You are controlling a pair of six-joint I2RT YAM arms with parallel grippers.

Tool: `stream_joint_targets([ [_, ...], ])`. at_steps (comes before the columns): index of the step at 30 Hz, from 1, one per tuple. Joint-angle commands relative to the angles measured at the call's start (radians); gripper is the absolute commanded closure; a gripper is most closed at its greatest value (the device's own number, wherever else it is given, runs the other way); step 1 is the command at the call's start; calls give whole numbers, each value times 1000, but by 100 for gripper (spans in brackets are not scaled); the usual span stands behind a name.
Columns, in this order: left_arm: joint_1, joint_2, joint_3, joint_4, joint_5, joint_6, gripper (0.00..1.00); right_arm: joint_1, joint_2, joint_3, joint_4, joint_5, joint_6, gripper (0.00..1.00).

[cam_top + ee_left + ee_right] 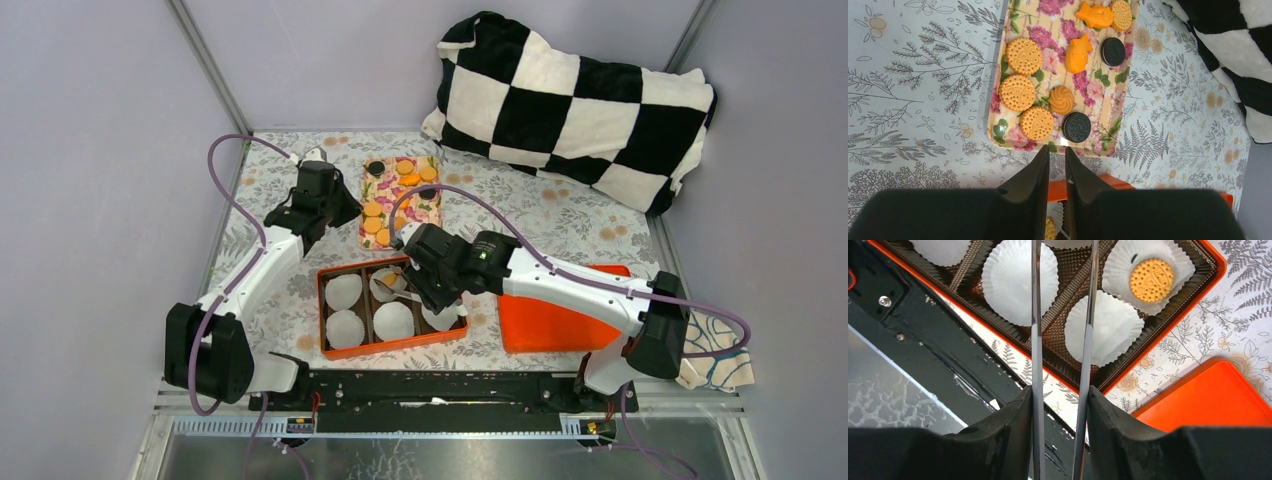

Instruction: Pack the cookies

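The cookies lie on a floral tray [420,207] [1053,30]: round orange ones [1023,55], a swirl one [1061,99], two fish-shaped orange ones [1078,54] and three black ones [1077,126]. One orange cookie [1151,280] sits in a white paper cup in the orange box [322,310] [1168,325]. My left gripper [335,212] [1057,152] hovers at the tray's left edge, empty, its jaws a narrow slit apart. My right gripper [430,280] [1060,390] is over the box, shut on metal tongs [1036,315] whose blades are apart and empty.
The box holds several white paper cups [1020,280] in brown dividers. An orange lid [560,320] [1218,400] lies right of the box. A black-and-white checked pillow [575,100] lies at the back right. A patterned cloth [715,355] sits at the right edge.
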Motion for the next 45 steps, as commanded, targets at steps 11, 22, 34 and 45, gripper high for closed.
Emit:
stream_joint_targets([
  [11,8,-24,10,32,29,18,77,1,7,44,25,91,1,56],
  [22,8,-36,-1,47,66,26,76,0,10,62,21,92,2,49],
  [34,8,-62,31,10,15,6,76,-2,-10,163,37,245,-43,52],
  [45,8,-43,60,-20,-16,17,76,-166,228,273,179,221,-129,53],
])
